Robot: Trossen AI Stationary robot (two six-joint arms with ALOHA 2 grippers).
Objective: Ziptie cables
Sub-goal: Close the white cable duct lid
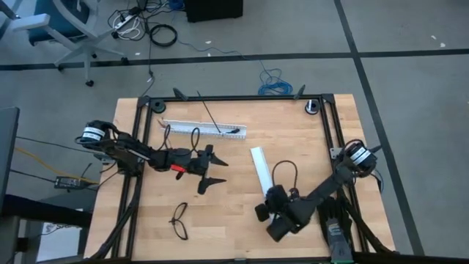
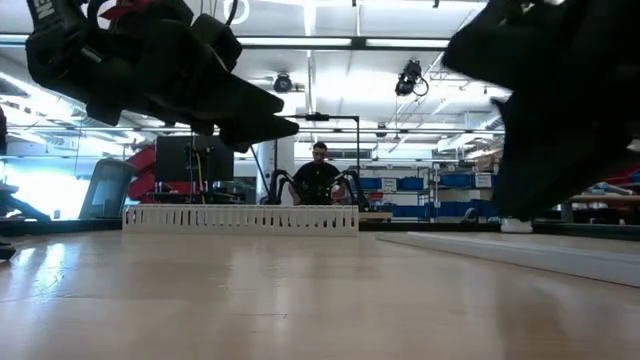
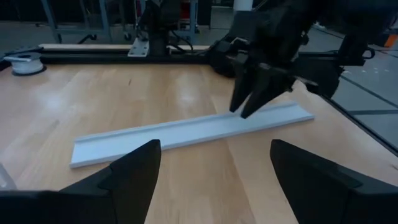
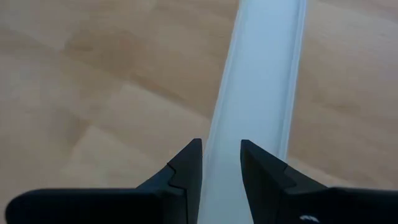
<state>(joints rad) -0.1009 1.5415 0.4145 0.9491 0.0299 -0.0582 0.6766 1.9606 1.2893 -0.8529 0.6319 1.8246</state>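
The left gripper (image 1: pixel 212 176) is hanging above the middle of the wooden surface (image 1: pixel 300 136), on its left half. Its jaws are standing wide apart, with nothing between them. In its own wrist view, the two dark fingers (image 3: pixel 130 174) are framing bare wood and the wide flat white strip (image 3: pixel 186 130) farther off.

The right gripper (image 1: pixel 261 211) is pointing down at the near end of this white strip (image 1: pixel 259 170), right of the middle of the surface. Its jaws are standing only a little apart. In the right wrist view a narrow gap is showing between the fingertips (image 4: pixel 186 165), and one long edge of the strip (image 4: pixel 261 93) is running under this gap. In the left wrist view the tips of the right gripper (image 3: pixel 249 109) are reaching down to the strip's edge, but I cannot tell if they are touching it.

The ziptie (image 1: pixel 208 114) is lying well apart from both grippers, near the far edge of the surface. It is a thin dark line, lying slanted, and its near end is crossing a long white slotted duct (image 1: pixel 201 130). In the low view this duct (image 2: pixel 240 218) is standing across the far side.

A thin black cable, tied into two loops, is lying near the front left corner. A person (image 2: pixel 318 175) is sitting in the room behind.
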